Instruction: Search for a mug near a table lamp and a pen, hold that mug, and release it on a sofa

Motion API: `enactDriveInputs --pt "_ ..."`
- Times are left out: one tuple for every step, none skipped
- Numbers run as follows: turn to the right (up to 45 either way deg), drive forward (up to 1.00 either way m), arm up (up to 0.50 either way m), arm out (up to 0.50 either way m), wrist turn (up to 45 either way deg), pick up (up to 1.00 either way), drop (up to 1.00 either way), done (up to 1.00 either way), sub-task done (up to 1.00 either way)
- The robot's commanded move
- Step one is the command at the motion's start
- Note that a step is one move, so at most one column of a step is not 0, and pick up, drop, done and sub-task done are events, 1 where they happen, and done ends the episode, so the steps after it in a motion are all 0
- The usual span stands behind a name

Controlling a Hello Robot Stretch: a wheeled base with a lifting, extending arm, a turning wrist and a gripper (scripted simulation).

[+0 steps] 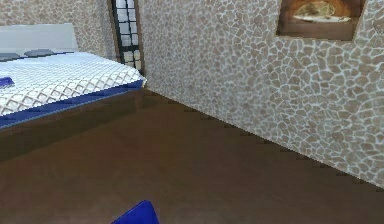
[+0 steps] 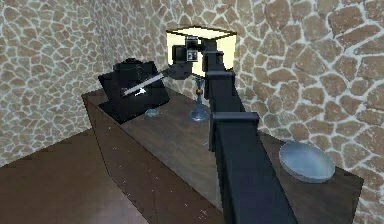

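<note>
The arm (image 2: 245,170) rises as one dark bar over a dark wooden dresser (image 2: 130,165) and ends beside the one table lamp (image 2: 200,45) with its glowing shade. The gripper (image 2: 140,85) sits left of the lamp. Whether its fingers are spread or pressed together cannot be told, nor whether it holds anything, since a black blocky shape lies at or behind it. Just below it, on the dresser top near the lamp's foot, stands one small pale blob (image 2: 152,112). It may be the mug, but it is too small to tell.

By my judgement the search is about done and the grasp is in hand. The carry to a sofa and the release are left.

Also counted: one grey bowl (image 2: 307,160), one bed (image 1: 60,80), one framed picture (image 1: 320,18) and one window (image 1: 126,30).
</note>
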Motion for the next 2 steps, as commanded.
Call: enactDriveInputs --pt "0.0 0.00 0.00 0.00 -45.0 0.00 0.00 0.00 0.00" --pt "0.0 0.00 0.00 0.00 -21.0 0.00 0.00 0.00 0.00"
